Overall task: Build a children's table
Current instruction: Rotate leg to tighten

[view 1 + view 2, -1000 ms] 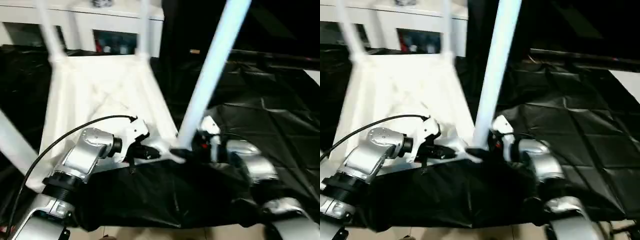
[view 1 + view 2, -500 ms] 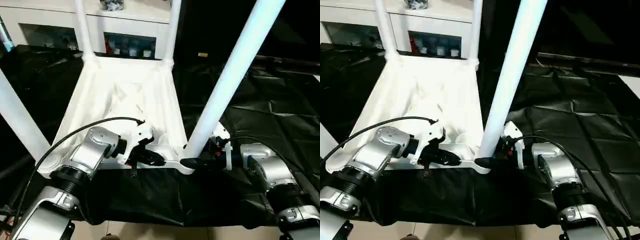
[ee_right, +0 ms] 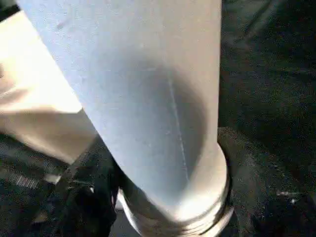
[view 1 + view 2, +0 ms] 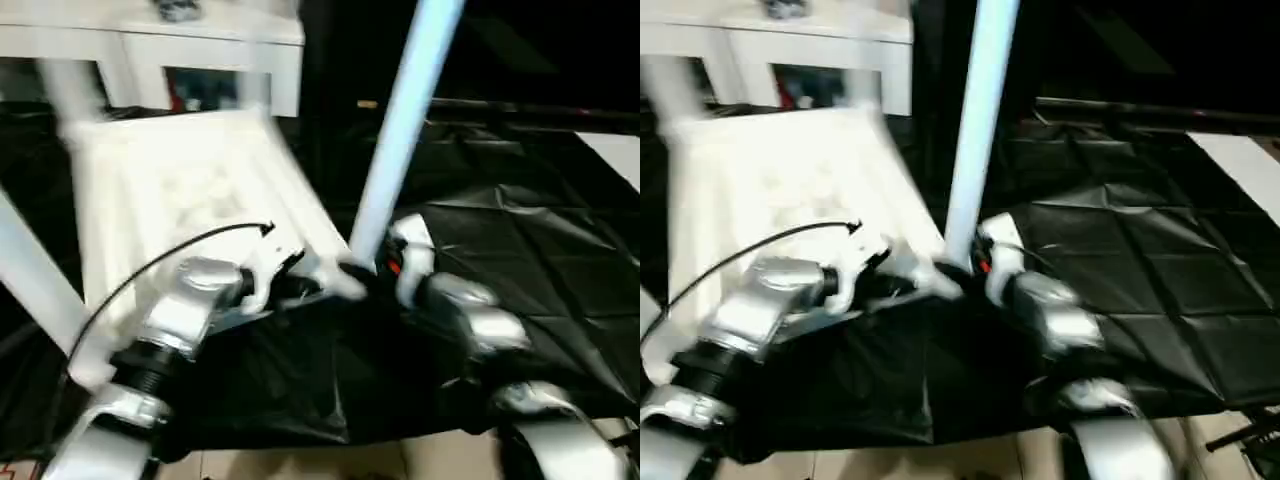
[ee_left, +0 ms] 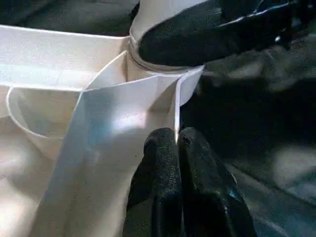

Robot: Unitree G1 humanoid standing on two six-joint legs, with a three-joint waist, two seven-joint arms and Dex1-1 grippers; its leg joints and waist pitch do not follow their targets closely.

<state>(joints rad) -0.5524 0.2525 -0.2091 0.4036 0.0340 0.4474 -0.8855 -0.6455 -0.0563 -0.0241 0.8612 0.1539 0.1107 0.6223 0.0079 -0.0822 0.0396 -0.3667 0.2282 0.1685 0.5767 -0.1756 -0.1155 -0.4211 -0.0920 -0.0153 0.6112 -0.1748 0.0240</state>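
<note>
Standing nearly upright, the leg (image 4: 400, 140) leans slightly right from the tabletop (image 4: 190, 190).

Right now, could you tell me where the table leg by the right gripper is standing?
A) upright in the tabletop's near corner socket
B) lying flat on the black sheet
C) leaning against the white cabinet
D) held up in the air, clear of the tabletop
A: the leg rises upright from the round corner socket of the upside-down tabletop, with the right gripper at its base.
</note>
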